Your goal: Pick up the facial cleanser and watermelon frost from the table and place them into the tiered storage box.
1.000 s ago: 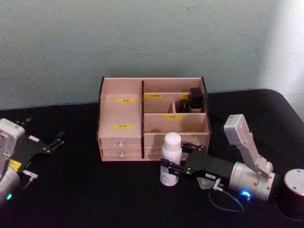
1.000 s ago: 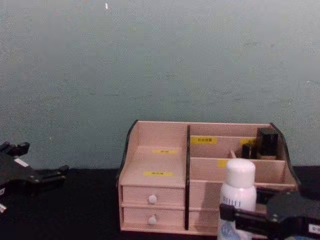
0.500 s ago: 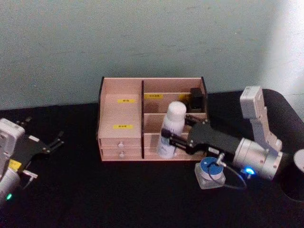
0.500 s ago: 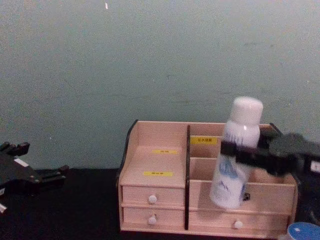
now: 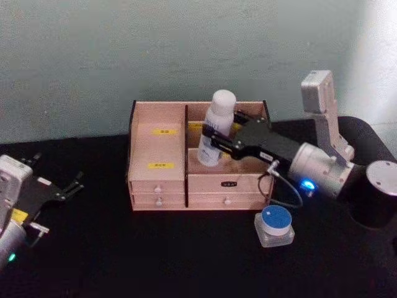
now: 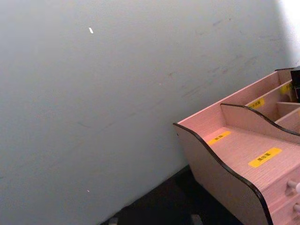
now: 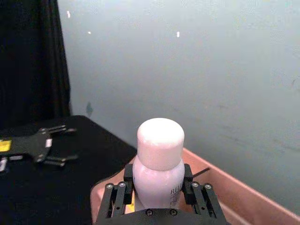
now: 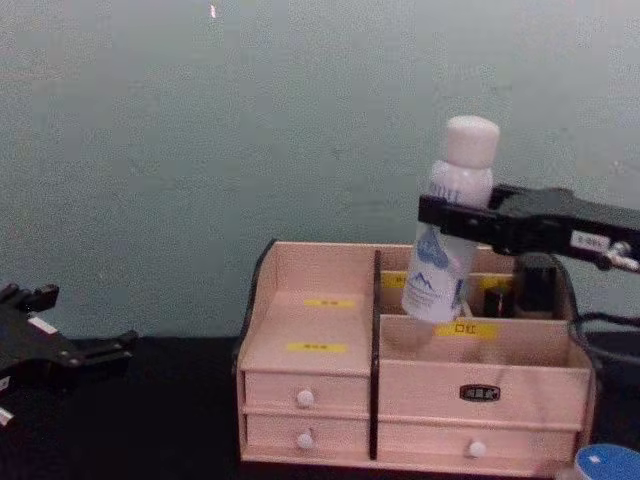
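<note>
My right gripper (image 5: 214, 135) (image 8: 440, 213) (image 7: 157, 187) is shut on the facial cleanser (image 5: 217, 128) (image 8: 450, 220) (image 7: 159, 161), a slim white bottle held slightly tilted above the right-hand compartments of the tiered storage box (image 5: 158, 149) (image 8: 315, 330) (image 6: 243, 164). The watermelon frost (image 5: 275, 225) (image 8: 608, 464), a squat clear jar with a blue lid, stands on the black table in front of the box's right corner. My left gripper (image 5: 71, 185) (image 8: 110, 345) rests open near the table's left edge, far from both items.
Small black containers (image 5: 255, 124) (image 8: 535, 282) sit in the box's back right compartment. A dark cylinder (image 5: 379, 192) at the far right is part of my right arm. A pale wall rises close behind the box.
The right gripper lifted the facial cleanser higher and carried it back, from in front of the box's drawers to above its right compartments. The left arm has not moved.
</note>
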